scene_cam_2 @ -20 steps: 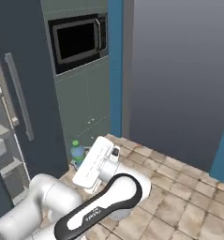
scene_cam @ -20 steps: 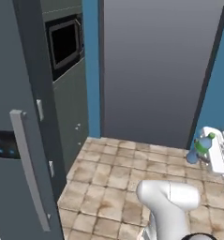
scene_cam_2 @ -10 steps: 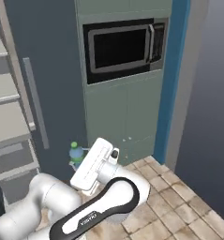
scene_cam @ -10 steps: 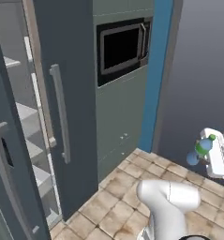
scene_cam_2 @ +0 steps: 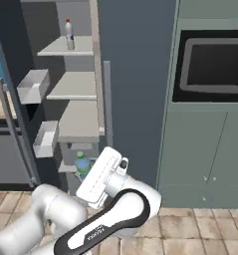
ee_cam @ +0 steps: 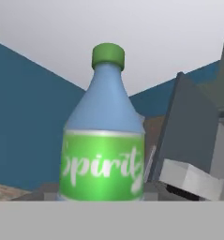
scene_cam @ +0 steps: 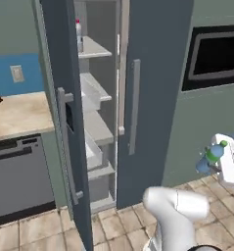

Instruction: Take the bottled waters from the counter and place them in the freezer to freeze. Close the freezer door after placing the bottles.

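- Base is swinging round: a second ago both base views were facing a blank grey panel and tiled floor, now they're facing the freezer (scene_cam_2: 135, 74) with its door (scene_cam: 64, 122) standing open.
- Gripper (scene_cam: 221, 159) is pinching the green-capped bottle (ee_cam: 104, 136), carrying it low beside the arm, well short of the shelves (scene_cam_2: 75, 84).
- Other bottle (scene_cam_2: 69, 34), red cap, is already sitting on the top shelf.
- So I'd say we're doing the second delivery; next move is probably reaching in, setting this one on a free shelf, letting go, then shutting the door.
- Fingertips are hiding behind the bottle in the hand view, and the bottle's base is getting cut off too.
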Tool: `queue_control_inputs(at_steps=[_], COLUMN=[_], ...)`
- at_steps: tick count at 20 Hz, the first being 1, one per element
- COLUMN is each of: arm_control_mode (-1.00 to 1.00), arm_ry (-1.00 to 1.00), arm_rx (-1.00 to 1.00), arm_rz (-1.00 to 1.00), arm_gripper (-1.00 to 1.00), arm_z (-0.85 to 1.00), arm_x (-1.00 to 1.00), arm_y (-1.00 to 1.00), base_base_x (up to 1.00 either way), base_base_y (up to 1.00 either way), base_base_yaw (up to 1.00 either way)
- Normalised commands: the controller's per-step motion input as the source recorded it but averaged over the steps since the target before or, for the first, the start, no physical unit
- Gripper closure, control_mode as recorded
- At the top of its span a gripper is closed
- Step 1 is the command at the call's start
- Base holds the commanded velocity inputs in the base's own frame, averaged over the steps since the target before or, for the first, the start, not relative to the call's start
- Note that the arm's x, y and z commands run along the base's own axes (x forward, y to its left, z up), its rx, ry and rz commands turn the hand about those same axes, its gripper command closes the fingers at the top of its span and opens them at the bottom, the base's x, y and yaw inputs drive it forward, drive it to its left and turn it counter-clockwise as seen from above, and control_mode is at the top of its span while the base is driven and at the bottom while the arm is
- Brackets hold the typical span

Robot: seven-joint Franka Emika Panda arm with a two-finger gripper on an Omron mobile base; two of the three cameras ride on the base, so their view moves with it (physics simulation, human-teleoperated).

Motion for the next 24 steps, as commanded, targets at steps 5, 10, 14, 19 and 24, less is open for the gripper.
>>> queue_control_inputs(at_steps=[5,10,14,19,24], arm_control_mode=[1.00,1.00,1.00,1.00,1.00], arm_ry=[0.00,0.00,0.00,0.00,0.00], arm_rx=[0.00,0.00,0.00,0.00,0.00], arm_rz=[0.00,0.00,0.00,0.00,0.00], arm_gripper=[1.00,1.00,1.00,1.00,1.00], arm_z=[0.00,0.00,0.00,0.00,0.00], arm_x=[0.00,0.00,0.00,0.00,0.00], arm_y=[0.00,0.00,0.00,0.00,0.00], base_base_x=[0.09,0.14,0.02,-0.21,0.05], base_base_y=[-0.23,-0.25,-0.66,-0.66,-0.46], base_base_yaw=[0.92,0.90,0.58,-0.01,-0.47])
